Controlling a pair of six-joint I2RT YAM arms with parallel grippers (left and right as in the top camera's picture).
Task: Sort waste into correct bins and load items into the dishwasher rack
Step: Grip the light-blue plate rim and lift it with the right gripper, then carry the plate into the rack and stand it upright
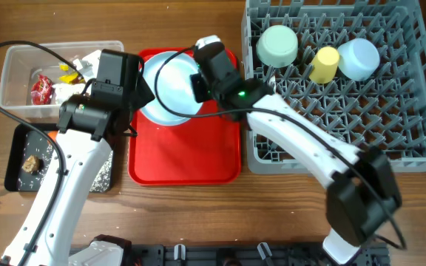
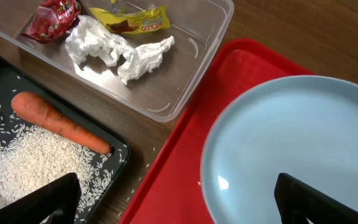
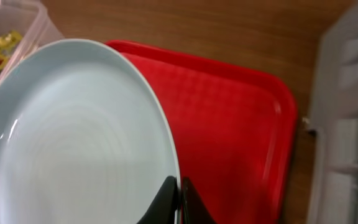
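Wooden desk [image 1: 198,218]: right gripper [image 3: 180,199] pinches the rim of the light blue plate [image 3: 73,143] (stiff, slick, breakable; grip the edge firmly); left gripper [image 2: 182,199] spread wide, empty.

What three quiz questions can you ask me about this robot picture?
1. True or false: the carrot lies on the red serving tray.
2. Which tool pinches the light blue plate? A left, B right, C neither.
3. How many things stand in the dishwasher rack?
Key: 1 false, it lies in the black tray. 2 B, the right tool. 3 three: pale green bowl, yellow cup, light blue bowl.
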